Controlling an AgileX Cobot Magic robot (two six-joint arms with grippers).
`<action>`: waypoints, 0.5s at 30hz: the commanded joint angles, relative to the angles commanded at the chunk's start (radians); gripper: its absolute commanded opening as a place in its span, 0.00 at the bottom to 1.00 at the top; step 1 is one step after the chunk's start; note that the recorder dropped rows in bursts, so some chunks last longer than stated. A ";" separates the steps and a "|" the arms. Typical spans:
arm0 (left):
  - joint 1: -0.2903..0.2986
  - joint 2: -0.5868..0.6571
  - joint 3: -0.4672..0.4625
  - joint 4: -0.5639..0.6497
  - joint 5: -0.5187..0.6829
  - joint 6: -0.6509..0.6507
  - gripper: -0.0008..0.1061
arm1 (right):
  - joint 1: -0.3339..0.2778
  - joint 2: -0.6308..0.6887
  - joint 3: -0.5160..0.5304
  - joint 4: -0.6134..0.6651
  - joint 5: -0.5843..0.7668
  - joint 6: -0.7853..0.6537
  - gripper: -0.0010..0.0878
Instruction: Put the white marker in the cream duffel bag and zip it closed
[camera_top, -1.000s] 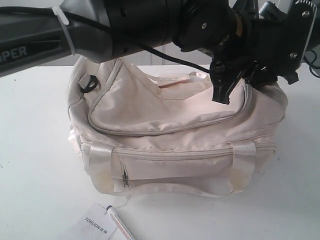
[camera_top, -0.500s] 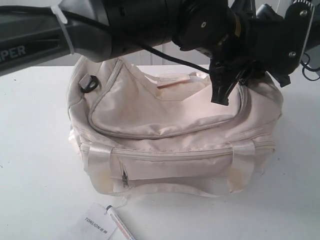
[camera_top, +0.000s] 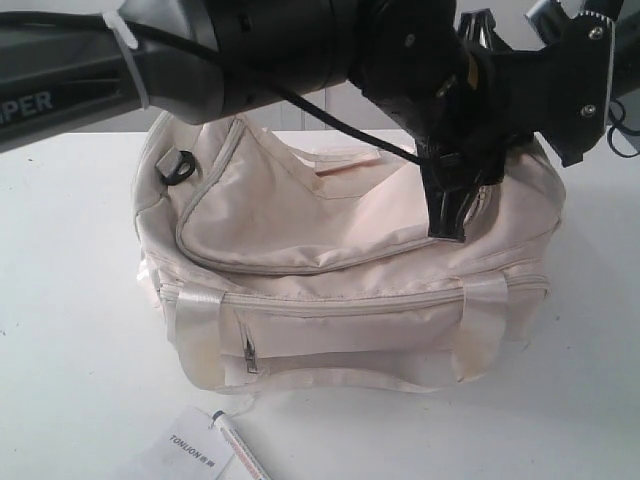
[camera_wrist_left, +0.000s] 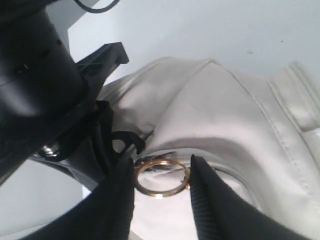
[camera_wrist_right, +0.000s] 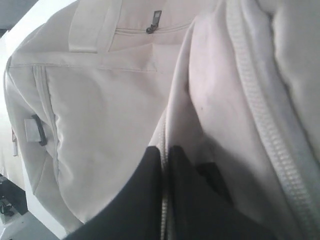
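Marker (camera_top: 243, 457) flat on tabletop (camera_top: 70, 330) just before bag (camera_top: 340, 270), beside tag (camera_top: 190, 450), long axis diagonal, dark end toward bag. Left end effector (camera_wrist_left: 161, 181) open, fingers (camera_wrist_left: 207, 200) astride gold zipper ring (camera_wrist_left: 162, 176). Right end effector (camera_wrist_right: 165, 165) pinched shut on bag fabric fold.

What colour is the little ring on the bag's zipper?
Gold. The ring zipper pull shows best in the left wrist view, sitting between the open fingers of the left gripper.

Cream duffel bag (camera_top: 330, 270), gold ring pull (camera_wrist_left: 162, 177), white table (camera_top: 70, 300), black-printed white tag (camera_top: 190, 455)
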 joint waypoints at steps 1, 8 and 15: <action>0.000 0.000 0.000 -0.022 0.012 0.000 0.01 | 0.000 0.000 0.000 0.007 0.000 0.000 0.01; 0.000 0.000 0.002 -0.100 0.088 0.000 0.01 | 0.000 0.000 0.000 0.016 -0.003 0.000 0.01; 0.000 0.000 0.002 -0.185 0.120 0.000 0.01 | 0.000 0.000 0.000 0.016 -0.012 0.000 0.01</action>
